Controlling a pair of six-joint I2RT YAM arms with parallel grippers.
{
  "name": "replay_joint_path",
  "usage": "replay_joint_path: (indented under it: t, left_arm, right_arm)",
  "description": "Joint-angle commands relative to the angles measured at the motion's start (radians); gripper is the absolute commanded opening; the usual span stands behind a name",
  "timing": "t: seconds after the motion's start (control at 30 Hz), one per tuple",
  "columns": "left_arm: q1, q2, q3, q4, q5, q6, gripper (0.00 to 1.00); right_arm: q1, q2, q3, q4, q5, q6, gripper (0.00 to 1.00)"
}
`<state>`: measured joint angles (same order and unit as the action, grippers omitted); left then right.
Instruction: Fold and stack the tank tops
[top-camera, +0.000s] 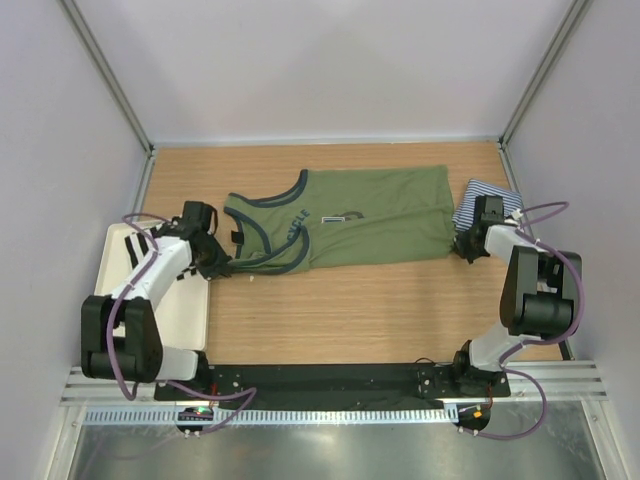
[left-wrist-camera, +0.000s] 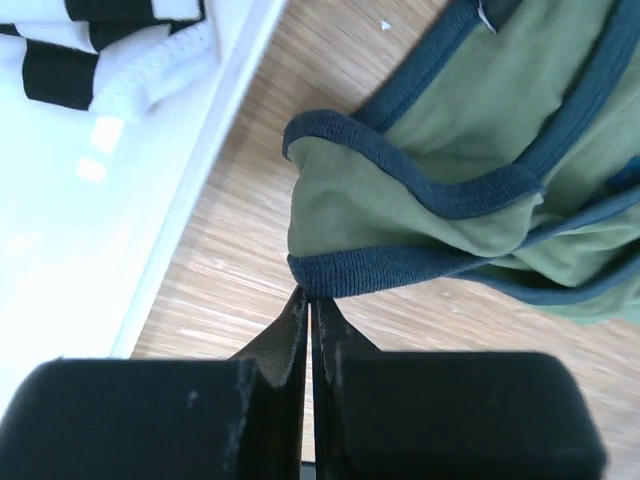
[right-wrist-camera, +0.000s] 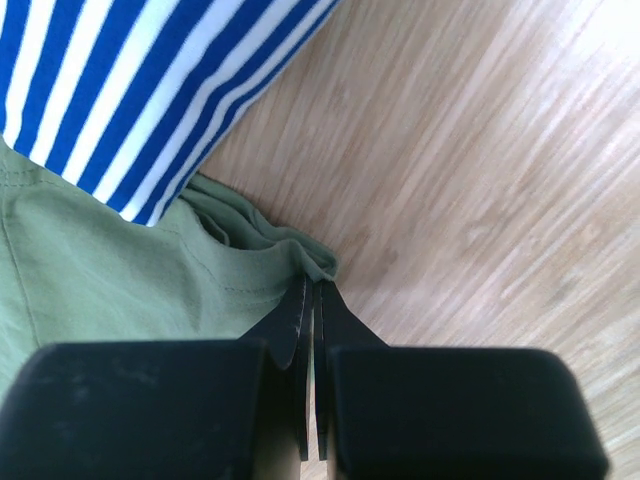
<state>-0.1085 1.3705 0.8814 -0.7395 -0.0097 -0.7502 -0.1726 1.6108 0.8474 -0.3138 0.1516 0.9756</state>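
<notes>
Left gripper (left-wrist-camera: 308, 300) jaws clamp navy strap trim of olive tank top (top-camera: 380, 215), right gripper (right-wrist-camera: 312, 285) jaws clamp its hem corner. It lies spread between them, unfolded, nothing stacked yet. Striped tank top (right-wrist-camera: 130, 90) overlaps the hem just beyond right jaws; left wrist and top external views show black-and-white cloth (left-wrist-camera: 110, 60) in tray (left-wrist-camera: 60, 250).

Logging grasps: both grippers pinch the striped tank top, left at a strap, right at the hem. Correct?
No: the olive green tank top, not the striped one. Wrist views show the left gripper on its strap, the right gripper on its hem.
</notes>
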Motion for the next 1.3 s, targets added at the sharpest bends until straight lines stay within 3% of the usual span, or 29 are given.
replay_joint_path:
  t: [0.0,0.47,0.8,1.27]
  left_arm:
    - [0.096,0.013,0.022,0.034,0.169,0.021,0.0]
    - [0.308,0.064,0.111,0.006,0.318,0.058,0.0]
    - [0.34,0.049,0.12,-0.064,0.223,0.12,0.0]
    - [0.342,0.004,0.071,-0.089,0.248,0.175,0.0]
  right_arm:
    - [-0.005,-0.044,-0.027,-0.051,0.052,0.009,0.01]
    - [-0.01,-0.069,-0.045,-0.085,0.074,0.011,0.01]
    - [-0.03,-0.103,-0.036,-0.116,0.075,-0.003,0.01]
    - [-0.065,-0.206,-0.024,-0.2,0.089,-0.037,0.01]
